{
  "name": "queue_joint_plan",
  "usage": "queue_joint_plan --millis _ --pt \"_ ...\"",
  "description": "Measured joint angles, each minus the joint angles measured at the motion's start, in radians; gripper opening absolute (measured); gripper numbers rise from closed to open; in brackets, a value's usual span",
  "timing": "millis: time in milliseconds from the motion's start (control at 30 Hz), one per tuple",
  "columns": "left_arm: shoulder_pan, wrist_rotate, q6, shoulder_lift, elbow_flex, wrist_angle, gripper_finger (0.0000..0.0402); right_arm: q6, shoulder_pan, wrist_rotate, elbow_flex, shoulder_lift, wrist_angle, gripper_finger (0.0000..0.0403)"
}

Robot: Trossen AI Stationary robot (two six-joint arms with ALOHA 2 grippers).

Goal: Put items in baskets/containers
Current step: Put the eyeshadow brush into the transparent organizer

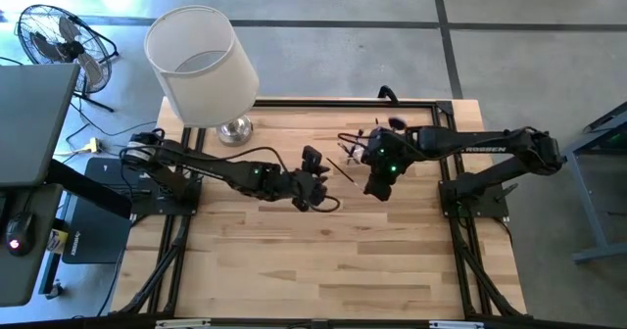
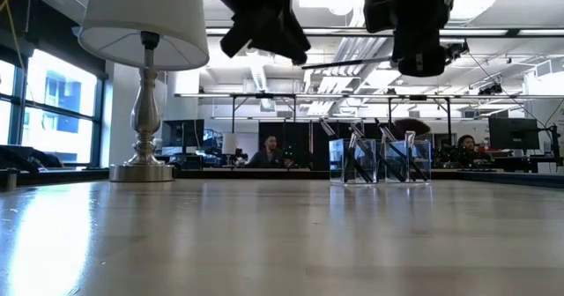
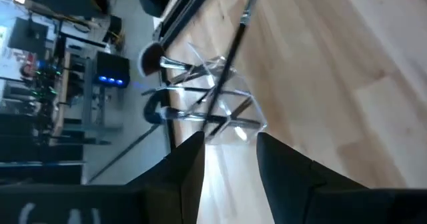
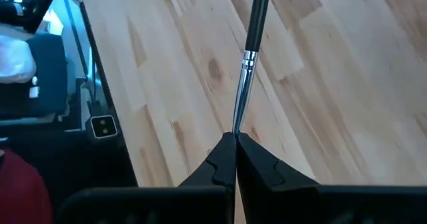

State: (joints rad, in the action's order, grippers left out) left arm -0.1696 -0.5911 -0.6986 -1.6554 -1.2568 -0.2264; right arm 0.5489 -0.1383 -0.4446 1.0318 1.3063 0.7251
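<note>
High view: my right gripper (image 1: 377, 187) hangs over the far middle of the table (image 1: 323, 270), clenched on one brush (image 1: 341, 168) whose handle sticks out toward my left arm. My left gripper (image 1: 315, 194) is close beside it, nearer the table middle, carrying nothing that I can see. The clear holder (image 1: 370, 138) sits just beyond my right gripper, near the far edge. One lamp (image 1: 201, 65) stands at the far left corner.

Low view: both grippers are up off the table. The held brush (image 2: 339, 64) lies roughly level in the air under my right gripper (image 2: 421, 62). One holder (image 2: 381, 161), three compartments side by side as far as I can tell, brushes leaning in it; I can't count them here. Two people sit in the room behind.

Left wrist view: my left fingers (image 3: 188, 164) are parted, nothing between them. Beyond them are the holder (image 3: 223, 107) and the held brush (image 3: 233, 44) crossing in front of it. Roughly four or five brushes stand in the holder, two with fluffy heads.

Right wrist view: my right fingers (image 4: 223, 161) are pinched tight on the bristle end of the brush (image 4: 250, 57), silver collar and dark handle pointing away.

Handling: light, stiff, slim, smooth handle, likely to swivel in a pinch. Gripping at the collar would be steadier than at the soft tip. The holder looks light and easy to tip.
</note>
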Motion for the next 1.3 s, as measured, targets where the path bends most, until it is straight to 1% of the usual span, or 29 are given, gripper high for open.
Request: queue_joint_plan --millis 67,200,400,533,600,733,833,1067,1167,1233,1300 --pt "0.001 -0.015 -0.033 0.003 -0.002 -0.003 0.0133 0.016 0.0 -0.002 0.005 0.012 -0.001 0.0" --pt "0.0 -0.04 -0.04 -0.001 0.0 -0.01 0.0133 0.056 0.001 0.009 0.006 0.049 -0.002 0.0" --pt "0.0 0.011 -0.142 0.0 0.0 -0.014 0.0133 0.12 0.008 -0.041 0.006 0.092 -0.109 0.0" --pt "0.0 0.022 -0.178 -0.026 0.0 -0.001 0.0133 0.135 0.024 -0.036 0.006 0.096 -0.127 0.0" --pt "0.0 0.027 -0.213 -0.031 0.003 -0.028 0.0133 0.149 0.03 -0.034 0.006 0.095 -0.136 0.0" --pt "0.01 0.035 -0.261 -0.045 -0.001 0.003 0.0133 0.166 0.045 -0.041 0.006 0.095 -0.164 0.0" --pt "0.021 0.034 -0.266 -0.074 0.004 -0.012 0.0133 0.18 0.051 -0.035 0.006 0.095 -0.167 0.0" --pt "0.039 0.018 -0.288 -0.09 0.001 0.015 0.0133 0.188 0.049 -0.026 0.006 0.095 -0.176 0.0" --pt "0.047 0.025 -0.288 -0.089 0.001 0.033 0.0122 0.187 0.05 -0.026 0.006 0.095 -0.177 0.0" --pt "0.047 0.024 -0.286 -0.089 0.001 0.05 0.0105 0.186 0.05 -0.026 0.006 0.095 -0.177 0.0" --pt "0.049 0.024 -0.286 -0.088 0.001 0.063 0.008 0.186 0.047 -0.026 0.006 0.095 -0.179 0.0"
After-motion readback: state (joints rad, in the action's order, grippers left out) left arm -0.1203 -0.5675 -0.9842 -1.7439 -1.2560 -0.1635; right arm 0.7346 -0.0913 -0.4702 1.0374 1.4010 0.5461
